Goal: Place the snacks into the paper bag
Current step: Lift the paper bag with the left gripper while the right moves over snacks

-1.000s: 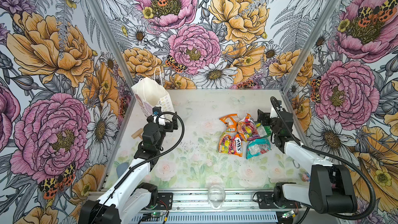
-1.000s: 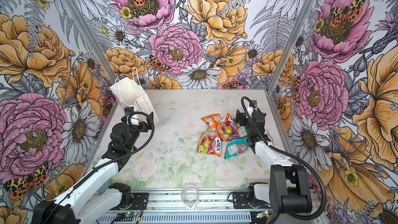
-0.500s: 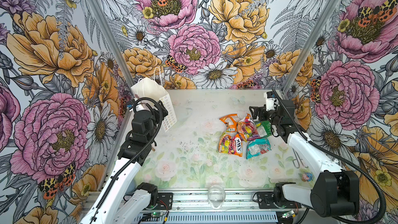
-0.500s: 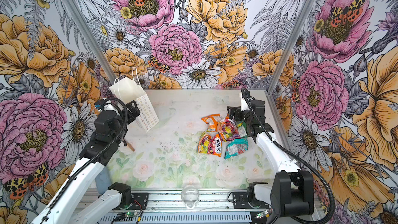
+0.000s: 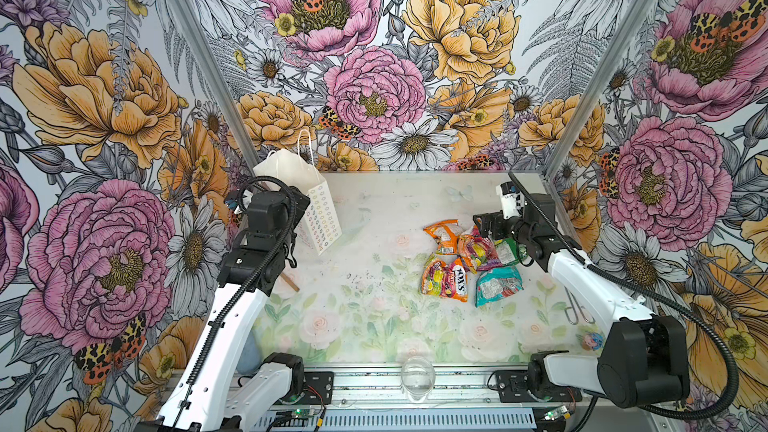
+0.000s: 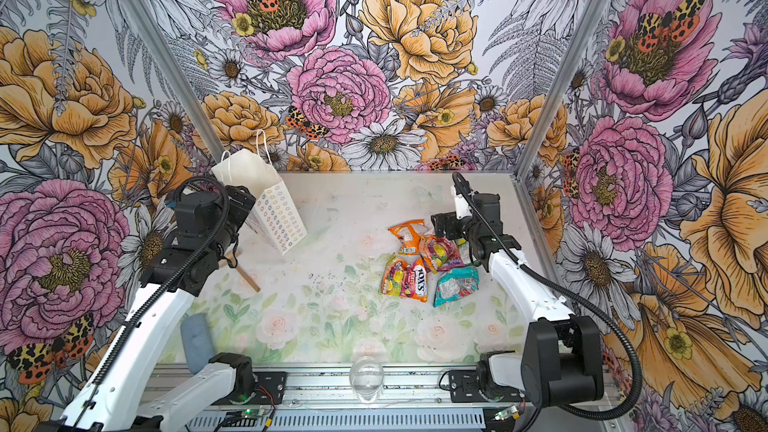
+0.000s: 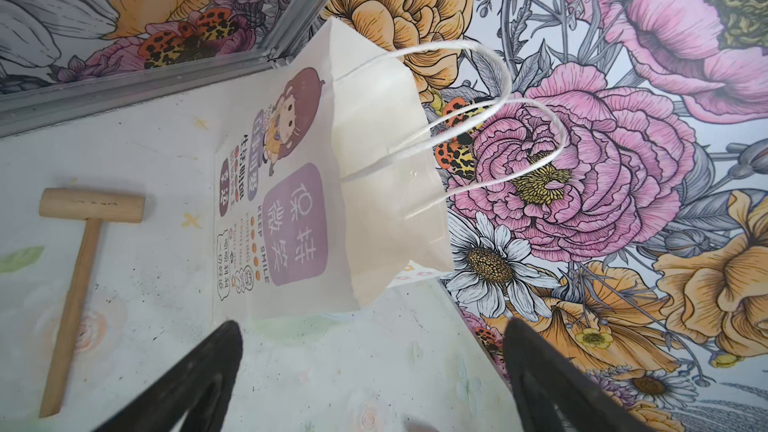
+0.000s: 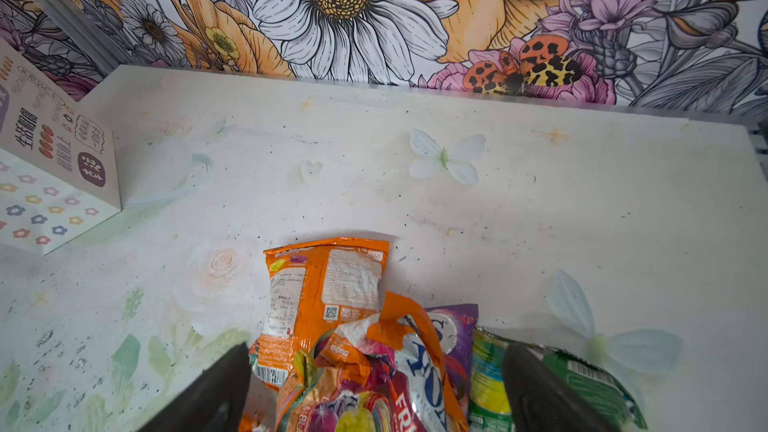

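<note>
The snacks [image 5: 469, 259] lie in a loose heap right of the table's middle. There is an orange packet [image 8: 320, 297], a "FOX'S" packet [image 5: 444, 280], a teal one [image 5: 498, 284] and a green one [image 8: 582, 376]. My right gripper [image 8: 376, 349] hangs open well above the heap's far end, with crumpled packets below it, untouched. The white paper bag [image 5: 307, 197] stands open-topped, leaning, in the back left corner. My left gripper [image 7: 372, 324] is open and empty. It faces the paper bag [image 7: 374, 184] from a short distance.
A small wooden mallet [image 7: 79, 243] lies on the table in front of the bag, near the left arm. A clear glass [image 5: 417, 376] stands at the front edge. A grey-blue roll [image 6: 197, 340] lies front left. Metal scissors [image 5: 577, 309] lie by the right arm.
The left arm rose and swung back left toward the bag. The right gripper shifted left over the far end of the snack heap. Both stayed open.
</note>
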